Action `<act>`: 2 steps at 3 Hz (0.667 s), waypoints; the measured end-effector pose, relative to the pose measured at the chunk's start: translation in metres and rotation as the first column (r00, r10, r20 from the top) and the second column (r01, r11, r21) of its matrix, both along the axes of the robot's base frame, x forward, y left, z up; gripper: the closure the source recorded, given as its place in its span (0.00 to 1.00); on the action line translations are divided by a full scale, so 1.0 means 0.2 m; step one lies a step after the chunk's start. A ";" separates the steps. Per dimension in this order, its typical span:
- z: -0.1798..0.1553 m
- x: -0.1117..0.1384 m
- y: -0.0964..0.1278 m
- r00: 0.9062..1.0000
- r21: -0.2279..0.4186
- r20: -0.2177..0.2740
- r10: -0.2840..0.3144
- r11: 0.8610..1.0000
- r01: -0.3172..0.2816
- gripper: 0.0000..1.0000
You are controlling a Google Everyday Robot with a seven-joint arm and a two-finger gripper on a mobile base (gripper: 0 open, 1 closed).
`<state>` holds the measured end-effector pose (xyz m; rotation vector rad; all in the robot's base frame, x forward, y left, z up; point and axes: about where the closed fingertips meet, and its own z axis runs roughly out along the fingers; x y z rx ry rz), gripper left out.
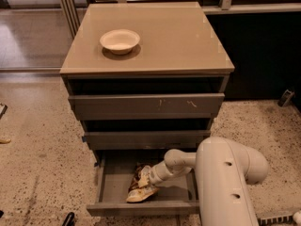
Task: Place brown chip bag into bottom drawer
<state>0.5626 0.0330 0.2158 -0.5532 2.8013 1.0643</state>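
Gripper [146, 175] is low inside the open bottom drawer [115, 185], reached in from the right on the white arm [221, 178]. The jaws sit against the upper end of the brown chip bag [140, 192]. Cannot tell whether they are clamped on it or just touching, since the contact point is hidden by the wrist.

The bag lies just below and slightly left of the jaws, inside the drawer. It is tilted, with its pale lower end down near the drawer's front wall and its dark crinkled end up at the jaws. The bare drawer floor shows to the left of the jaws.

Directly above the jaws is the middle drawer [146, 139], pushed in. Above that is the scratched top drawer [146, 106], also in. Far above and a bit left of the jaws, a white bowl [120, 40] sits upright on the cabinet's top surface [183, 36], well apart from the bag. Speckled floor [37, 173] is to the left of the cabinet.
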 end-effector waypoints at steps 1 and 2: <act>-0.03 -0.01 0.02 1.000 -0.002 0.005 -0.022 1.000 0.022 0.36; -0.03 -0.01 0.02 1.000 -0.002 0.005 -0.023 1.000 0.023 0.11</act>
